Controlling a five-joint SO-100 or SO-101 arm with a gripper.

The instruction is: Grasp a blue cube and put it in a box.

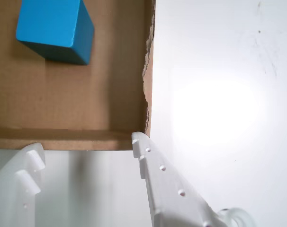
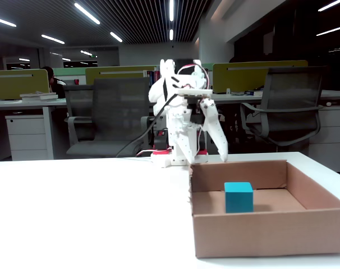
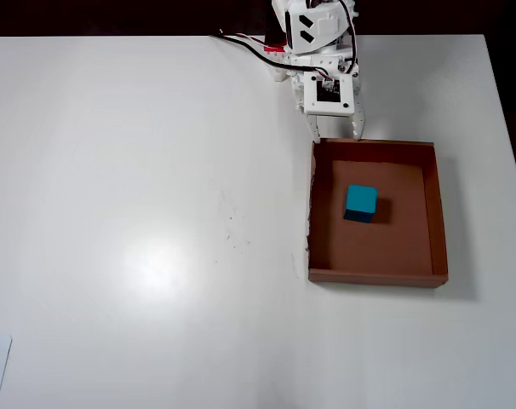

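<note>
Teal-blue matte cube [image 3: 361,201] sits inside the shallow brown cardboard box [image 3: 439,213]. White fingers [image 1: 155,177] stand spread and empty outside its wall, above the white bench [image 3: 139,213].

From above, a brown cardboard box [image 3: 439,213] sat on the right part of a white table [image 3: 139,213], and a blue cube [image 3: 360,203] rested on its floor, nearer the top wall than the bottom one and touching no wall. The white arm [image 3: 313,34] reached down from the table's top edge, trailing wires on its left. Its gripper [image 3: 335,132] hung at the box's top wall near the top left corner, empty, its fingers slightly parted.
</note>
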